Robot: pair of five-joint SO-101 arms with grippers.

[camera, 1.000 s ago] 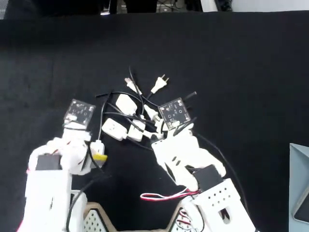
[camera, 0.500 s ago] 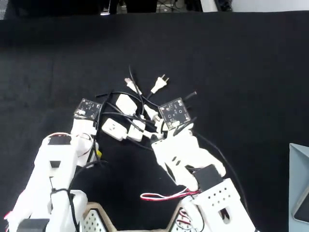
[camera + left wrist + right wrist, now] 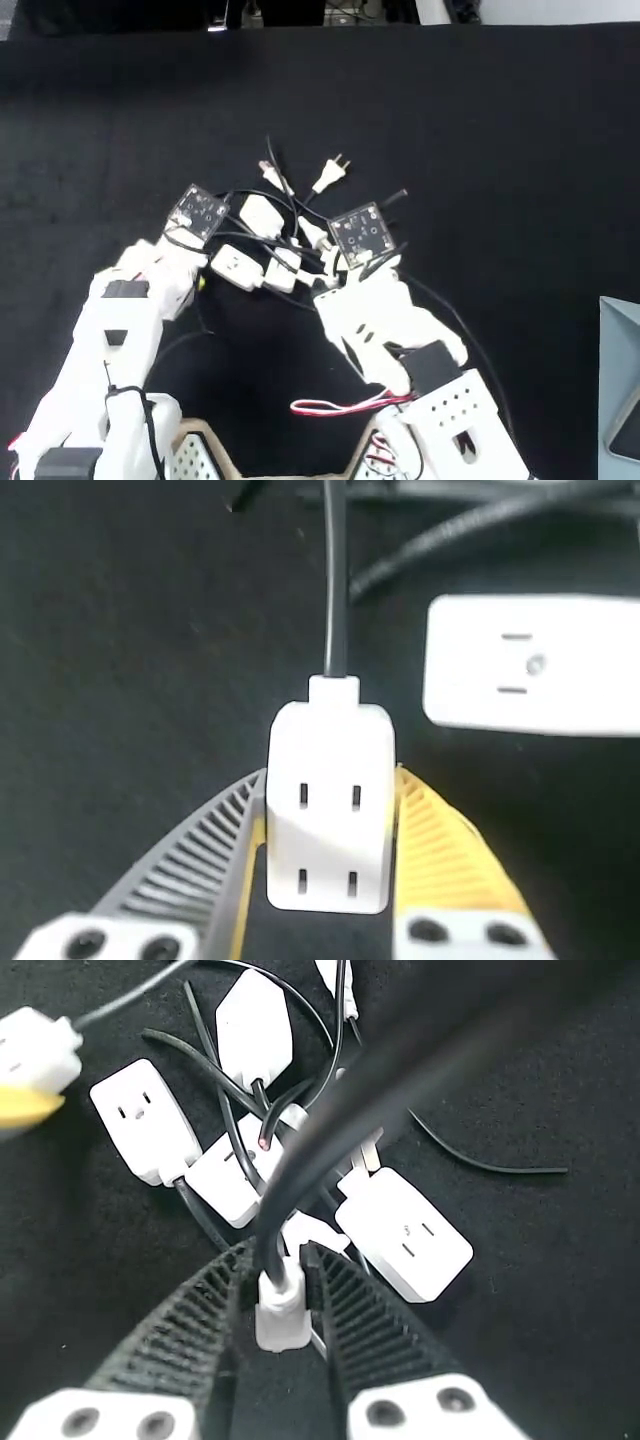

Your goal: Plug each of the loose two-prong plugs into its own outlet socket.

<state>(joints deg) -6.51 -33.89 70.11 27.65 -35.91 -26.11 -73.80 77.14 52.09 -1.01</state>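
Left gripper point(image 3: 330, 785) clamped on white outlet socket point(image 3: 330, 830), right gripper point(image 3: 278, 1257) pinching a plug point(image 3: 280, 1318), both angled down over the table point(image 3: 500, 150)

Light's soft and even, with hardly any shadows on the black cloth point(image 3: 500, 120), which just swallows everything. The white socket point(image 3: 328, 800) on my left wrist cam glows, nearly washed out. The high view has a bright strip past the cloth's far edge around 1 o'clock.
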